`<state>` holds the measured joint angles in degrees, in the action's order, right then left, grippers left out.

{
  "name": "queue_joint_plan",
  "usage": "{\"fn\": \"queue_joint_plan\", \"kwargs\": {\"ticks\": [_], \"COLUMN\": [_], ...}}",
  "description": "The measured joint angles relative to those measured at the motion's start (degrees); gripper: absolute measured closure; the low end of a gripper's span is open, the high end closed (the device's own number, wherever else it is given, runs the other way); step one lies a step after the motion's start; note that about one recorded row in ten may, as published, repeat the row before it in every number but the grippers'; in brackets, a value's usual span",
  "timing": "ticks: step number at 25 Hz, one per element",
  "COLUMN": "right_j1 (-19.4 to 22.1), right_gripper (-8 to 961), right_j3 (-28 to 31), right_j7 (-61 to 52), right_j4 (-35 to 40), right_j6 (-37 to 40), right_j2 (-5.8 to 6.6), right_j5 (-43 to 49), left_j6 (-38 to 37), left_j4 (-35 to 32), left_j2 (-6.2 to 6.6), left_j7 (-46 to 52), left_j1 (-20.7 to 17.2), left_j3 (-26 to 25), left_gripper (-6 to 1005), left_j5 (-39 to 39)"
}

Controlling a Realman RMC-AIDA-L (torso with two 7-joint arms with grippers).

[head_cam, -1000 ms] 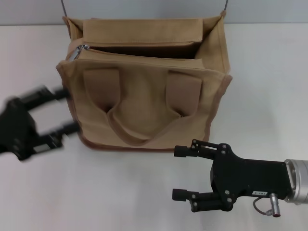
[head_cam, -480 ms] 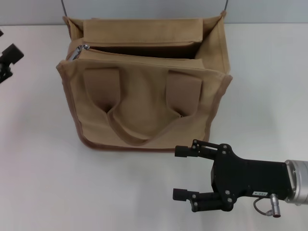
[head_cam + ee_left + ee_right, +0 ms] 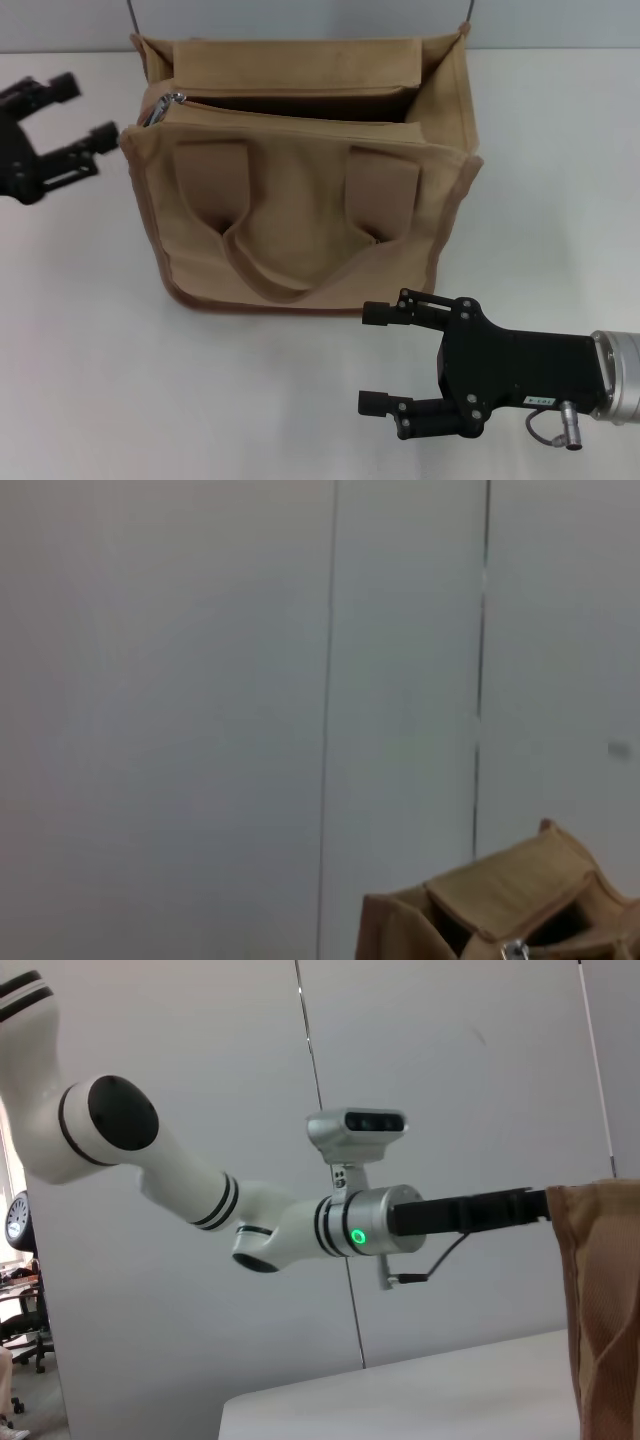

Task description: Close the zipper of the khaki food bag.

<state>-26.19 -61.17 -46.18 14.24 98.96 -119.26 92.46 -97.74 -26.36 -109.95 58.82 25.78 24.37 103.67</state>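
My left pincer (image 3: 88, 112) hangs with its two fingers spread apart and nothing between them, just beside the upper left corner of the khaki food bag (image 3: 300, 175); the silver pull tab (image 3: 163, 108) of the zipper (image 3: 290, 105) lies immediately to that pincer's right, at the bag's left end, so I judge the left arm far the nearer one for the pull; the zip line runs left to right across the bag's top, and the mouth gapes open along nearly its whole length, so the closing stroke would have to travel rightward, away from the left pincer's side; the left wrist view catches the tab (image 3: 516, 948) and the open mouth low in its corner; the bag stands upright on the white tabletop (image 3: 80, 350), handles on the near face; my right pincer (image 3: 375, 358) sits low in front of the bag's near right corner, fingers also apart and empty, apart from the fabric.
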Motion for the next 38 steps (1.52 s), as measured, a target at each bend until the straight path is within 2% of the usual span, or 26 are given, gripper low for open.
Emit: {"fn": "queue_joint_plan", "kwargs": {"ticks": [8, 13, 17, 23, 26, 30, 34, 38], "right_j1": [0.14, 0.16, 0.22, 0.26, 0.26, 0.24, 0.19, 0.17], "right_gripper": [119, 120, 120, 119, 119, 119, 119, 120], "right_j3": [0.00, 0.00, 0.04, 0.09, 0.09, 0.09, 0.05, 0.08], "right_j7": [-0.25, -0.30, -0.33, -0.42, -0.48, -0.62, -0.65, -0.74], "right_j4": [0.00, 0.00, 0.00, 0.00, -0.05, -0.09, -0.10, -0.09], "right_j6": [0.00, 0.00, 0.00, 0.00, 0.01, 0.00, 0.01, 0.28], "right_j2": [0.00, 0.00, -0.01, -0.08, -0.09, -0.10, -0.10, -0.09], "right_j5": [-0.16, -0.28, -0.33, -0.43, -0.44, -0.44, -0.44, -0.44], "left_j6": [9.24, 10.93, 9.40, 5.25, 3.96, 4.55, 8.78, 14.24], "left_j4": [-0.99, -1.56, -2.65, -5.31, -6.95, -6.70, -6.71, -6.51], "left_j2": [-1.72, -1.93, -1.77, -0.90, -0.78, -0.84, -2.55, -4.03], "left_j7": [-0.45, -0.80, -0.69, -0.01, 0.52, 0.56, 0.00, -0.03], "left_j1": [3.69, 4.16, 3.63, 1.45, 0.36, 0.47, 1.52, 3.59], "left_j3": [0.69, 2.26, 2.43, 1.90, 0.24, 0.77, 3.35, 8.35], "left_gripper": [232, 235, 237, 419, 464, 494, 500, 528], "left_j5": [4.97, 5.03, 4.84, 4.75, 4.47, 5.12, 5.70, 5.75]}}
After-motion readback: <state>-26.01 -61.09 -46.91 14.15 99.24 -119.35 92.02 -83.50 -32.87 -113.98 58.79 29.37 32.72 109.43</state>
